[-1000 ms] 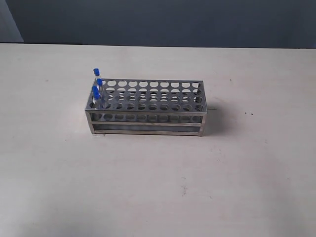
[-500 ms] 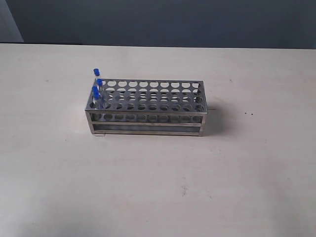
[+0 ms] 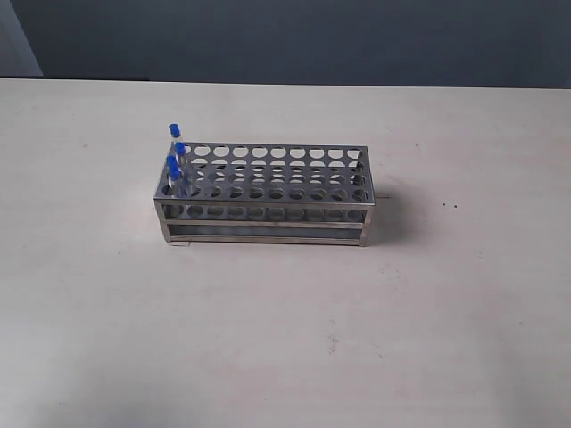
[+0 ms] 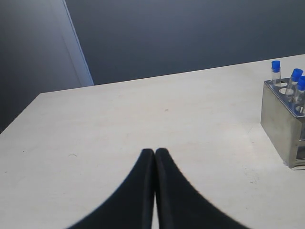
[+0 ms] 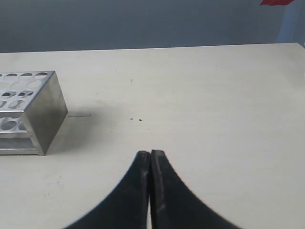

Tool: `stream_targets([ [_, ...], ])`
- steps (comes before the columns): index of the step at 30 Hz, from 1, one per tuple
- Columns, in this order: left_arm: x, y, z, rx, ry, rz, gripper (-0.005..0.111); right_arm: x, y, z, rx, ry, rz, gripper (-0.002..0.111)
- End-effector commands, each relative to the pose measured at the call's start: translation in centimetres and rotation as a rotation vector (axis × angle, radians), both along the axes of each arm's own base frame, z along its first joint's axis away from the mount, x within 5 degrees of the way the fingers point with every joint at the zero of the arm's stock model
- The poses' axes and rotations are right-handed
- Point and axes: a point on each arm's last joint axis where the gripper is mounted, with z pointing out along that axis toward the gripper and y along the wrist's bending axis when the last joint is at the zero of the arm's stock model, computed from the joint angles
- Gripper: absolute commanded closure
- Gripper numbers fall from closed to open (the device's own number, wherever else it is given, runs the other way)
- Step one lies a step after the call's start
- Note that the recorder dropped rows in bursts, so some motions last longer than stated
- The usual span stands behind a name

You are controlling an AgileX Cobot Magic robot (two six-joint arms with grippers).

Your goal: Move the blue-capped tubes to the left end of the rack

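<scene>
The steel rack (image 3: 263,196) stands on the table in the exterior view. Several blue-capped tubes (image 3: 175,159) stand upright in the holes at its left end. The left wrist view shows that end of the rack (image 4: 282,125) with three blue caps (image 4: 295,75) above it. My left gripper (image 4: 155,151) is shut and empty, well away from the rack over bare table. The right wrist view shows the rack's other end (image 5: 33,112), its holes empty. My right gripper (image 5: 150,153) is shut on nothing, clear of the rack. Neither gripper appears in the exterior view.
The pale tabletop (image 3: 285,339) extends around the rack on all sides. A dark wall (image 3: 294,40) runs behind the table's far edge. A thin dark mark (image 5: 79,115) lies on the table beside the rack's right end.
</scene>
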Motion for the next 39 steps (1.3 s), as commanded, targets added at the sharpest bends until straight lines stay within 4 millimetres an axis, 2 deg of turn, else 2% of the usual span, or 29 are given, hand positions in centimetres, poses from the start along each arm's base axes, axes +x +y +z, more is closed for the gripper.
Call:
stream_targets([
  [1,0.05,-0.06,0.16,-0.004,-0.011,-0.009,0.106,0.02,0.10,0.00,0.038,-0.014,-0.002,0.109],
  [39,0.05,-0.06,0.16,-0.004,-0.011,-0.009,0.106,0.01,0.16,0.00,0.057,-0.011,-0.001,0.109],
])
